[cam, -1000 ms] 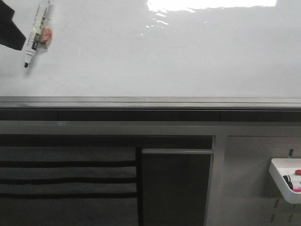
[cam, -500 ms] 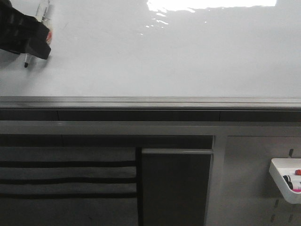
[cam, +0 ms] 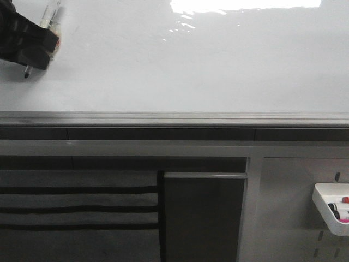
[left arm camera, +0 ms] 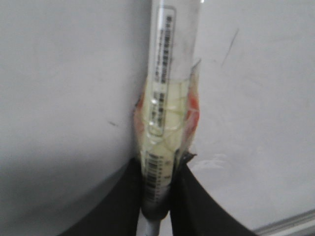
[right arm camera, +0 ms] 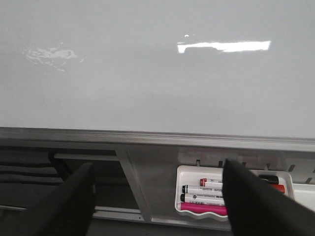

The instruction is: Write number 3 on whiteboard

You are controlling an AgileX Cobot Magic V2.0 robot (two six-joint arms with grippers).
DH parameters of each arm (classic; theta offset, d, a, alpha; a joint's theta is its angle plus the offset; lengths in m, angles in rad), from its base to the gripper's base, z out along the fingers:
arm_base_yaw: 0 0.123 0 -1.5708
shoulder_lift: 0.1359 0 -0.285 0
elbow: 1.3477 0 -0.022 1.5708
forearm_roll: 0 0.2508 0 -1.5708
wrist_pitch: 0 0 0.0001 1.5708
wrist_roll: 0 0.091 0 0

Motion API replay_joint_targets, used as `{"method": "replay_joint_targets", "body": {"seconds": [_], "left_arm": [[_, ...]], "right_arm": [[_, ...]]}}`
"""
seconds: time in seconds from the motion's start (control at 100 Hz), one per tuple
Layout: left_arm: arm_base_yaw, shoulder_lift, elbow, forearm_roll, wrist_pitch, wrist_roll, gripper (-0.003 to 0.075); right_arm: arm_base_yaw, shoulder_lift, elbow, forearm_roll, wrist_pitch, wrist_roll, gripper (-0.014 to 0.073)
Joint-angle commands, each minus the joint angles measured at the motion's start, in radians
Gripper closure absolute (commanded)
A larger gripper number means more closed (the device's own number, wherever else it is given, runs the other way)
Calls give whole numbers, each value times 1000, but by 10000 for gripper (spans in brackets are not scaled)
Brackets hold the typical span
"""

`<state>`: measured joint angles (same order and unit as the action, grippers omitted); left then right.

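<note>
The whiteboard (cam: 191,60) is glossy white, with glare along its far side and a grey rail (cam: 174,118) on its near edge. No number 3 is in view on it. At its far left, a marker pen (cam: 50,13) wrapped in clear tape lies on the board, its black tip (cam: 25,73) pointing toward the rail. My left gripper (cam: 30,43) covers its middle. In the left wrist view, the black fingers (left arm camera: 189,196) of that gripper (left arm camera: 157,196) are shut on the marker (left arm camera: 167,88). My right gripper (right arm camera: 157,196) is open, with nothing between its fingers.
Below the rail is a grey pegboard panel (cam: 289,207) with a white tray (cam: 327,210) at the lower right. The tray (right arm camera: 189,189) holds several markers (right arm camera: 206,197). Dark slats (cam: 76,207) and a dark panel (cam: 204,218) fill the lower left and middle.
My left gripper came in from the left edge over the marker and closed on it. The marker's tip has shifted slightly to the left.
</note>
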<state>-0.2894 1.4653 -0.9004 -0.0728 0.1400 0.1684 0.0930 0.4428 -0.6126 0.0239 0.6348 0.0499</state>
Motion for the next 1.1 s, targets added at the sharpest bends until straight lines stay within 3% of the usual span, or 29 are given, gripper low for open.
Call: {"method": "replay_joint_targets", "body": {"seconds": [0.0, 0.15, 0.4, 0.63, 0.85, 1.09], "left_arm": [[-8, -61, -32, -4, 22, 3, 731], [-17, -163, -32, -4, 234, 83, 738], [-156, -398, -61, -79, 628, 320, 738], [-338, -469, -129, -307, 899, 513, 738], [-508, -441, -140, -322, 914, 540, 738], [-533, -393, -148, -322, 916, 540, 738]], "right_arm": [[0, 12, -55, 21, -21, -9, 116], [0, 17, -128, 126, 89, -79, 116], [0, 157, -227, 570, 318, -539, 116], [11, 366, -314, 867, 549, -956, 116], [175, 489, -396, 871, 539, -1053, 117], [446, 634, -511, 738, 472, -1030, 118]]}}
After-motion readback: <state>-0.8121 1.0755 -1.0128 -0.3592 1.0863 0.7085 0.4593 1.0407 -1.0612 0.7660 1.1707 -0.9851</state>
